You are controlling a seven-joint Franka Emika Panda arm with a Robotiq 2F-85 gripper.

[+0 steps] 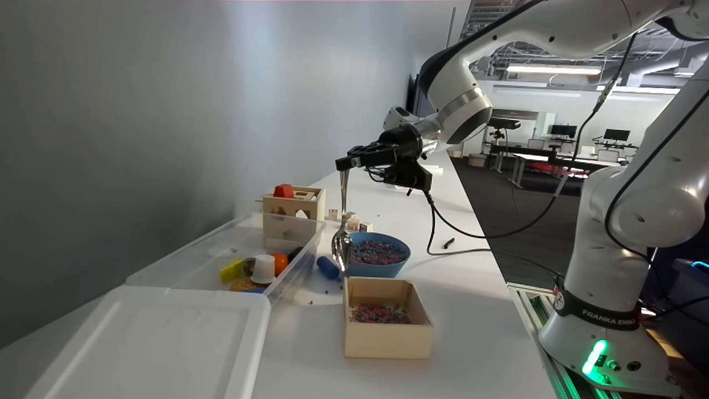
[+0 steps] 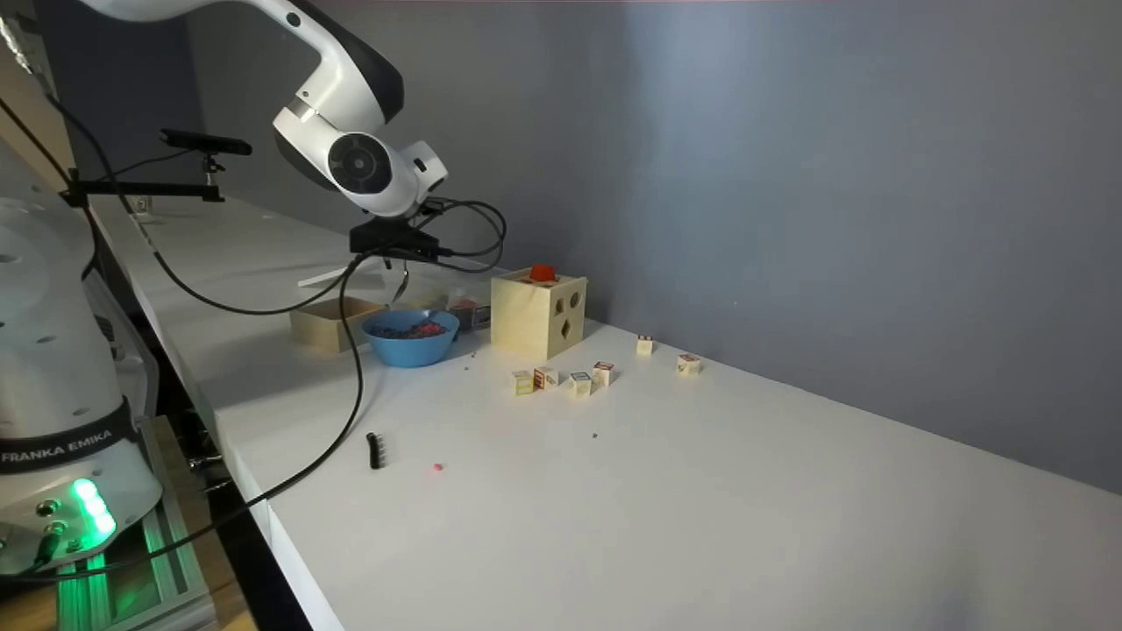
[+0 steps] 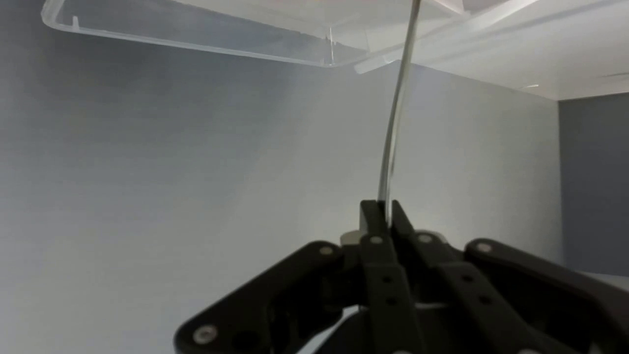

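Note:
My gripper [image 1: 342,163] is shut on the handle of a metal spoon [image 1: 342,249], which hangs bowl-down. In the wrist view the thin spoon handle [image 3: 397,118] rises from between the fingertips of the gripper [image 3: 386,210]. Close by the spoon's bowl stand a blue bowl [image 1: 376,270] and, nearer that camera, an open wooden box [image 1: 388,341]. Both contain small red and dark pieces. Whether the spoon carries any pieces I cannot tell. In an exterior view the arm hides my fingers, with part of the spoon [image 2: 401,285] showing above the blue bowl [image 2: 410,352].
A clear plastic bin [image 1: 302,280] of toys and a white lid [image 1: 160,332] lie along the wall side. A wooden shape-sorter cube [image 2: 530,320], several letter blocks [image 2: 580,384], a blue cylinder [image 1: 328,267] and a black clip [image 2: 375,450] are on the table. A cable [image 2: 355,386] loops across.

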